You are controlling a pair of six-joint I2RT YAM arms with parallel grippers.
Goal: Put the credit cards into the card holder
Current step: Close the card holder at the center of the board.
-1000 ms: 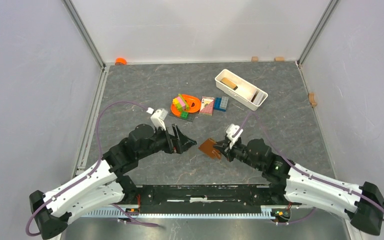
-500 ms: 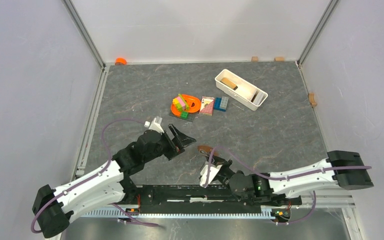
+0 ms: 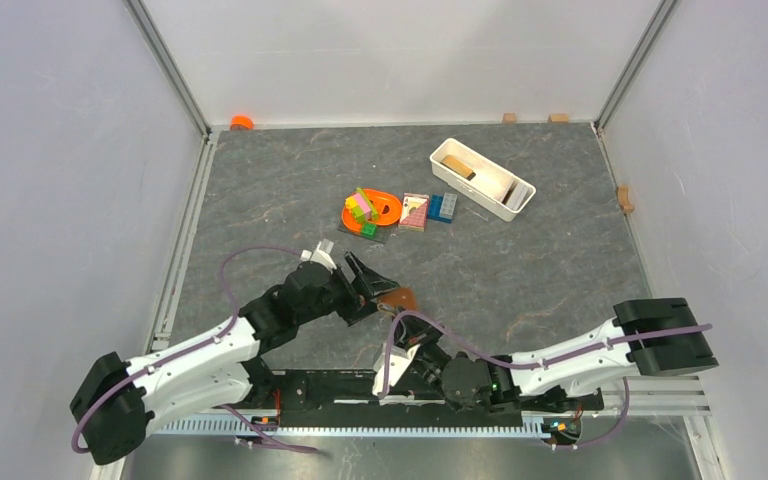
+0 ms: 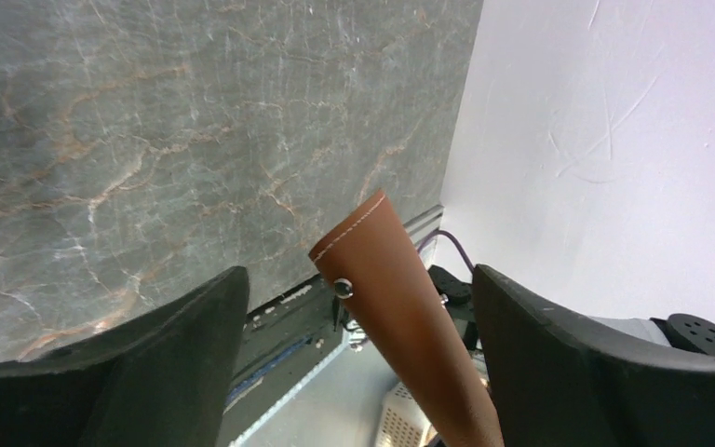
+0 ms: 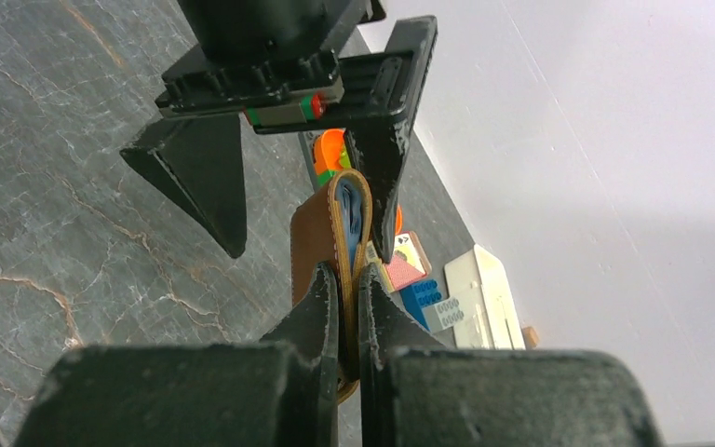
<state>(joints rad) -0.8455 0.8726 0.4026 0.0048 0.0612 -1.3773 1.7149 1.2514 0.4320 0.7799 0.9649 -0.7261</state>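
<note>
The card holder [image 3: 398, 298], a brown leather wallet with a snap button, is held up off the table near the front centre. My right gripper [image 3: 400, 322] is shut on its lower edge. In the right wrist view the right gripper [image 5: 344, 279] pinches the folded wallet [image 5: 315, 244], and a light blue credit card [image 5: 355, 216] shows edge-on inside it. My left gripper [image 3: 382, 297] is open, with a finger on either side of the wallet. In the left wrist view the wallet [image 4: 400, 317] stands between the spread jaws of the left gripper [image 4: 358, 279], touching neither.
An orange ring with coloured bricks [image 3: 372, 209], a pink-and-white flat block [image 3: 414, 211] and blue bricks [image 3: 442, 207] lie mid-table. A white tray [image 3: 505, 205] with a tan piece stands at the back right. The arm base rail [image 3: 400, 385] runs along the near edge.
My right arm has moved, carrying the wallet left and nearer. My left gripper has moved down and right, and its open jaws now straddle the wallet.
</note>
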